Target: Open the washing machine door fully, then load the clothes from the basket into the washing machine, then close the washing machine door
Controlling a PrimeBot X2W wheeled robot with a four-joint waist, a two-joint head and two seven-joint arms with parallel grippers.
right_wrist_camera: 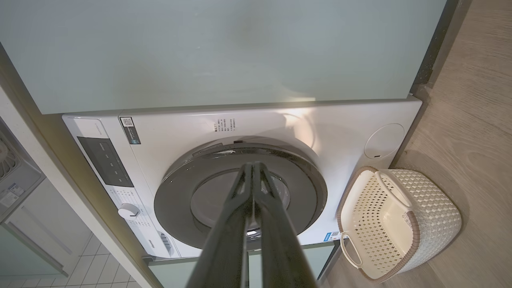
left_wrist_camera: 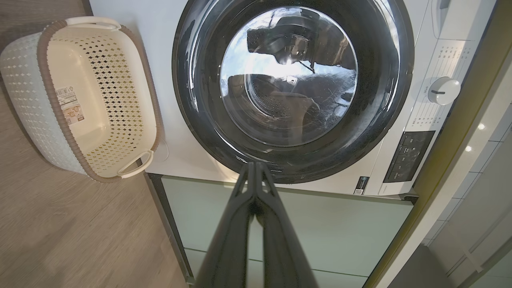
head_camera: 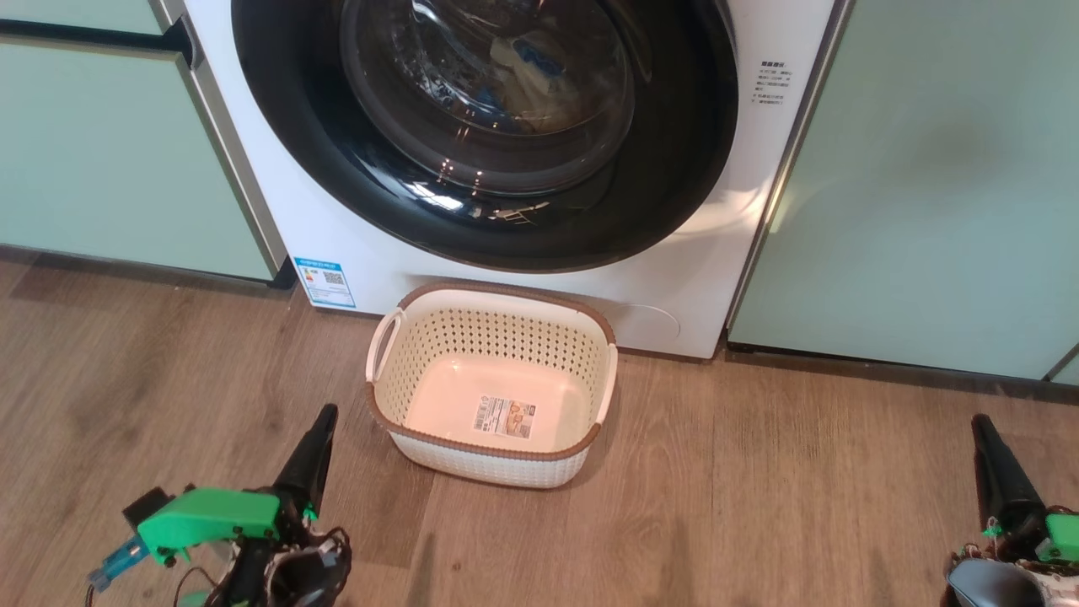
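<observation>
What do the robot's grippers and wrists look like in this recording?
The left gripper and right gripper each have two long dark fingers tapering to a narrow tip. Behind the left one sits a bright green plastic housing with a small translucent blue piece and thin dark cables. The right wrist has a green part and a rounded grey cover.

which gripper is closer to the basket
The left gripper: in the head view its shut tips end just beside the near left corner of the basket, not touching it. The right gripper sits far off at the lower right.
</observation>
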